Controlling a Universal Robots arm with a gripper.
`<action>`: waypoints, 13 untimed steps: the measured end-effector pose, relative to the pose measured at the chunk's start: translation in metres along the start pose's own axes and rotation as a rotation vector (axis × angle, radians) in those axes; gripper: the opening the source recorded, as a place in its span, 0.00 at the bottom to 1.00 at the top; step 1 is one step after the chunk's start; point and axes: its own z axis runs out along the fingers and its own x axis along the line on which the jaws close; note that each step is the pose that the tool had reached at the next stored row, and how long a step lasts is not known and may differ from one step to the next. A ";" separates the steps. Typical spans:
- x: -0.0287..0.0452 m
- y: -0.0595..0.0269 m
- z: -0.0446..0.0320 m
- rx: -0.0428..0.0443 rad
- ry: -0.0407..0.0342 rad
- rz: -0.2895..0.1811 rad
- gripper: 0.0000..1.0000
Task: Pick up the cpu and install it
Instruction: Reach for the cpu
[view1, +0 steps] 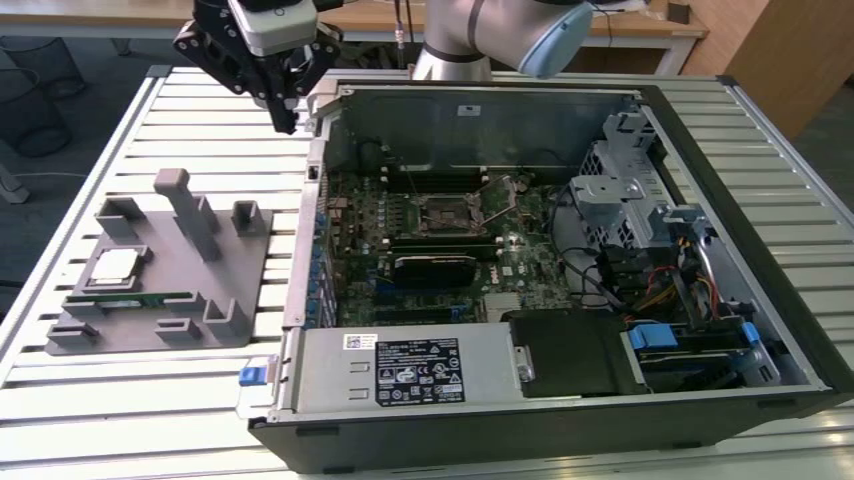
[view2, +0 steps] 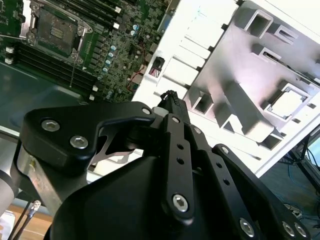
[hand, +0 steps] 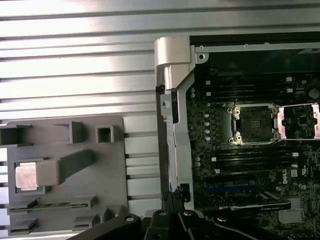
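Cpu (view1: 112, 268) on grey holder (view1: 127, 340) (seated), jaws shut

The worktop (view1: 174, 110) is a pale metal surface of parallel slats. A grey fixture plate (view1: 238, 262) lies flat on it toward the exterior view's left. An open computer case (view1: 534, 432) lies on its side just beside the plate, toward the exterior view's right

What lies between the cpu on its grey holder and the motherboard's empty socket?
From cpu to socket in the exterior view: the holder's tall post, bare slatted table, then the case's side wall.
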 end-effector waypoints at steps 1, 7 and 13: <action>0.0008 -0.0001 0.0000 0.0000 0.0000 0.000 0.11; 0.0058 -0.0004 0.0000 0.0000 0.0002 0.000 0.11; 0.0112 -0.0009 0.0000 -0.0001 0.0008 0.000 0.11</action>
